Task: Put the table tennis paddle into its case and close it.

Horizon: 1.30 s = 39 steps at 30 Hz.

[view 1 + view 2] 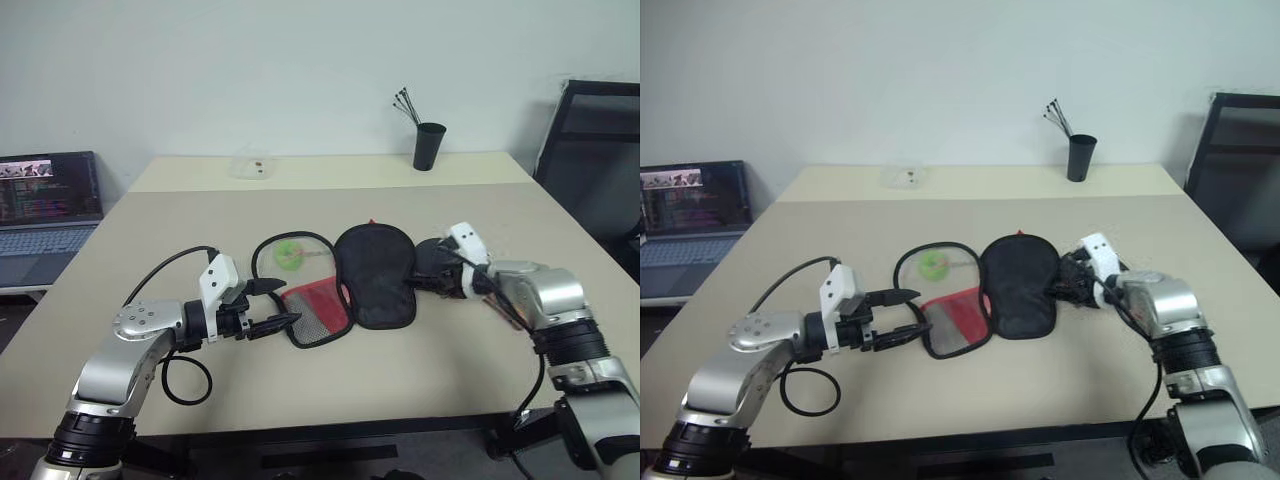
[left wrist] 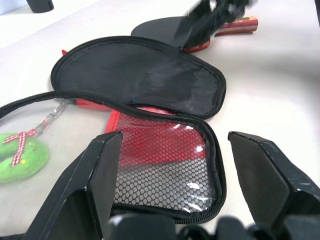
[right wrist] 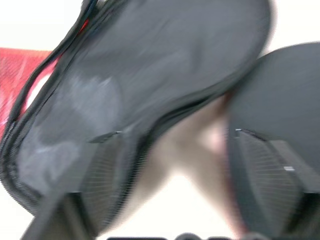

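Observation:
The case [image 1: 375, 275] lies unzipped in the middle of the table, its black flap folded over to the right. Its red mesh panel [image 1: 318, 312] and green fuzzy zip pull [image 1: 290, 254] lie to the left. The table tennis paddle [image 2: 160, 27] rests flat just right of the case, black face up, its wooden handle [image 2: 242, 24] pointing away from the case. My right gripper [image 1: 437, 276] hovers over the paddle beside the flap, and its fingers [image 3: 105, 170] stand apart with nothing between them. My left gripper [image 1: 275, 305] is open at the mesh panel's left edge, holding nothing.
A black cup of sticks [image 1: 428, 145] and a small clear container [image 1: 255, 165] stand at the table's far side. An open laptop [image 1: 45, 215] sits off the left edge and a black chair [image 1: 595, 150] at the right. A black cable [image 1: 185, 380] loops by my left arm.

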### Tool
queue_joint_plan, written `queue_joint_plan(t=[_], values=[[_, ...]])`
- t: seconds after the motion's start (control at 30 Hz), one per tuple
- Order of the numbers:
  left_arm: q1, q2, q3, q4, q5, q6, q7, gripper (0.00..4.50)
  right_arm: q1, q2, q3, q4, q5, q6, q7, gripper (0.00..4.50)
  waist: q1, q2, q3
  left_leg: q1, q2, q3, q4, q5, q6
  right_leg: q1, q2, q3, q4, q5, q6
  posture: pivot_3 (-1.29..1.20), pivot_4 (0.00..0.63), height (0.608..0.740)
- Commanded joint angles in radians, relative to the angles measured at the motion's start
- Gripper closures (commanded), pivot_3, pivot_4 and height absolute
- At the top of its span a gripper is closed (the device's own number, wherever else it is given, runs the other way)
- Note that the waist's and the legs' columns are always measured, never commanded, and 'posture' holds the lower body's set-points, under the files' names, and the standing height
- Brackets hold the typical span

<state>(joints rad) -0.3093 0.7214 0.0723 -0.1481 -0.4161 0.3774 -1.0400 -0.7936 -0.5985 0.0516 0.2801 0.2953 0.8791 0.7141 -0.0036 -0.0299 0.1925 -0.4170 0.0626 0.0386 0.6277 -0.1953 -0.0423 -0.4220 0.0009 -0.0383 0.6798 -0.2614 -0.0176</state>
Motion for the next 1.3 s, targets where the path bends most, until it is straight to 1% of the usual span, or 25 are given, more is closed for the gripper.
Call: queue_joint_plan(t=[0.03,0.13,0.3,0.6,0.73,1.0,1.1,1.3], values=[[-0.004,0.007,0.003,-0.012,-0.004,-0.019,-0.01,0.8,0.014,-0.115,-0.06,0.0,-0.018,-0.057,0.045,0.01,0.001,0.0,0.0,0.0,0.0,0.0,0.0,0.0,0.0,0.0,0.0,0.0,0.0,0.0,0.0,0.0,0.15,0.74],[-0.009,0.007,-0.002,-0.002,-0.002,-0.023,-0.018,0.8,0.048,-0.178,-0.06,0.043,-0.031,-0.096,0.08,0.01,0.003,0.0,0.0,0.0,0.0,0.0,0.0,0.0,0.0,0.0,0.0,0.0,-0.001,0.0,0.0,0.0,0.15,0.74],[-0.042,-0.001,-0.022,0.03,0.008,-0.038,-0.03,0.8,0.104,-0.221,-0.042,0.089,-0.061,-0.153,0.126,0.01,-0.003,0.0,0.0,0.001,0.0,0.001,0.0,0.0,0.0,0.0,0.0,0.0,0.0,0.0,0.0,0.0,0.15,0.74],[-0.066,0.001,-0.036,0.062,0.015,-0.057,-0.045,0.8,0.106,-0.191,-0.015,0.181,-0.116,-0.219,0.143,0.01,-0.008,0.0,0.0,0.001,0.0,0.001,0.0,0.0,0.0,0.0,0.0,0.001,0.0,0.0,0.0,0.0,0.15,0.74],[-0.059,0.005,-0.031,0.059,0.016,-0.06,-0.047,0.8,0.104,-0.174,-0.008,0.214,-0.125,-0.219,0.155,0.01,-0.008,0.0,0.0,0.001,0.0,0.001,0.0,0.0,0.0,0.0,0.0,0.001,0.0,0.0,0.0,0.0,0.15,0.74],[-0.038,0.012,-0.019,0.046,0.014,-0.059,-0.042,0.8,0.087,-0.138,-0.012,0.286,-0.144,-0.246,0.111,0.01,-0.012,-0.001,-0.001,0.002,0.0,0.001,0.001,0.0,0.0,0.001,0.0,0.001,0.001,0.0,0.0,0.0,0.15,0.74],[-0.038,0.013,-0.02,0.047,0.016,-0.06,-0.04,0.8,0.09,-0.124,-0.003,0.299,-0.167,-0.27,0.085,0.62,-0.014,-0.002,-0.001,0.002,0.0,0.001,0.001,0.0,0.0,0.002,0.0,0.001,0.001,0.001,0.0,0.0,0.15,0.74],[-0.029,0.008,-0.021,0.042,0.018,-0.062,-0.033,0.8,0.092,-0.109,-0.053,0.308,-0.174,-0.271,0.004,2.63,-0.018,-0.003,-0.002,0.003,0.0,0.001,0.001,0.0,0.0,0.002,0.0,0.001,0.001,0.001,0.0,0.0,0.15,0.74]])
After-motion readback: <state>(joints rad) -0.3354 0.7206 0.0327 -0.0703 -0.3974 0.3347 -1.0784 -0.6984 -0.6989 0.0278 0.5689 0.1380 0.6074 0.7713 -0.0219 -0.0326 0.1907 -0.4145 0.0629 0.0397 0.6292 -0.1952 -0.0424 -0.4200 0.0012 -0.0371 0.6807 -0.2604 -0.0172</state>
